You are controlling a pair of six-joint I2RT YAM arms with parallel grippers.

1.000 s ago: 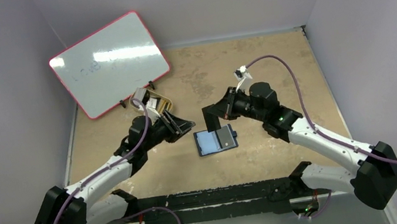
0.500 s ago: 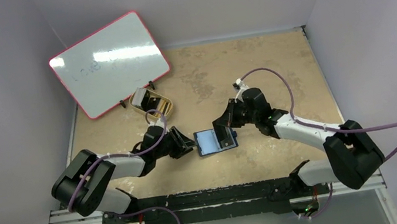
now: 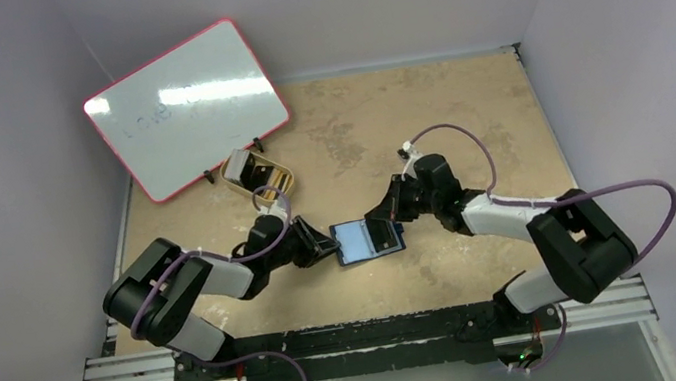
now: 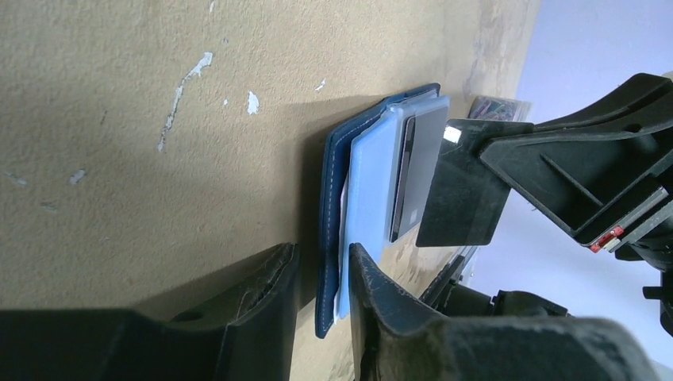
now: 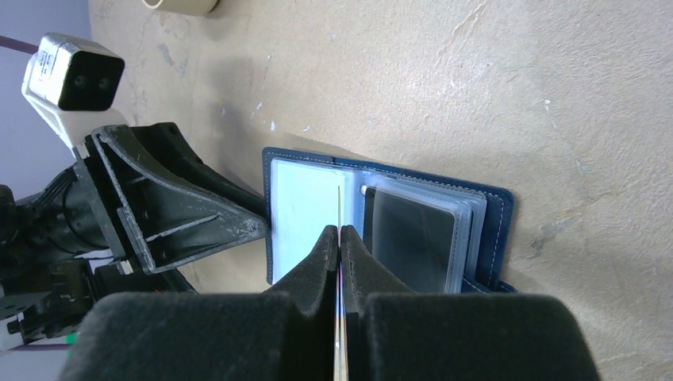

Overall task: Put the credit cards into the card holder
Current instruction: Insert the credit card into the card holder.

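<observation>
The navy card holder (image 3: 367, 240) lies open on the table. My left gripper (image 3: 325, 244) is at its left edge. In the left wrist view its jaws (image 4: 323, 266) stand on either side of the lifted left flap (image 4: 332, 206), the right-hand finger on the light blue pocket (image 4: 369, 182). My right gripper (image 3: 383, 227) is shut on a dark credit card (image 4: 460, 186), seen edge-on (image 5: 339, 202) in the right wrist view. It stands upright over the fold, its lower edge at the pockets. Another grey card (image 5: 413, 238) sits in the clear right-hand sleeve.
A gold oval tin (image 3: 258, 174) stands behind the left arm. A white board with a red rim (image 3: 185, 107) leans at the back left. Grey walls close in the table on three sides.
Both arms have come down and in towards the card holder. The left gripper has moved onto its left edge. The right gripper has lowered the card from above to the fold.
</observation>
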